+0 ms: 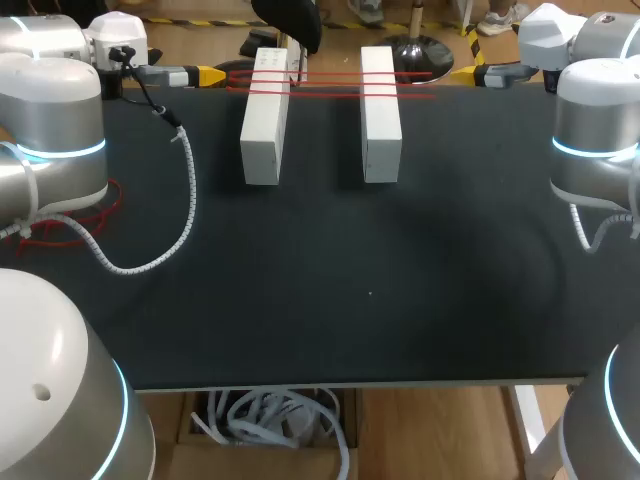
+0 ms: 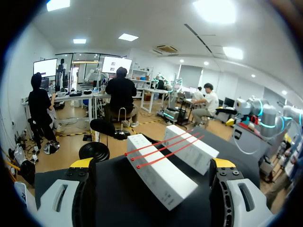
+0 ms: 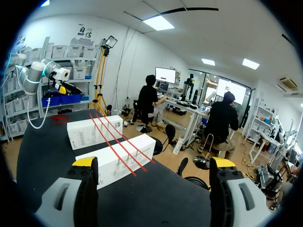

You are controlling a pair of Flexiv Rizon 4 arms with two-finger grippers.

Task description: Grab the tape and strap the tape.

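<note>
Both grippers sit at the table's far edge, facing each other along it: our left gripper [image 2: 151, 163] and our right gripper [image 3: 153, 162], each with its yellow-tipped fingers spread wide and nothing between them. Just ahead of the left gripper, near but apart from it, stands the nearer white box [image 2: 161, 175], with a second white box [image 2: 191, 149] behind it. Three strands of red tape [image 2: 163, 145] lie across the tops of both, running away from the fingers. From the right gripper the order is mirrored, with the tape crossing both boxes ahead of it.

We judge that a strand has just been laid across the boxes, and neither gripper touches the tape now. The strand ends reach past each box toward the gripper on that side (in the head view they come very close to the left fingertips). The next move therefore calls for backing the left gripper away from the laid strands, toward the tangle of red strands on the left of the table. The strands are thin and lie close together, so picking out one alone will need a careful line-up.

Farther off, a white coiled cable [image 1: 185, 210] loops from our left arm over the black table top [image 1: 370, 290]. Far ahead of the right gripper, past both boxes, lies a tangle of red strands [image 3: 59, 118], probably spare tape.
</note>
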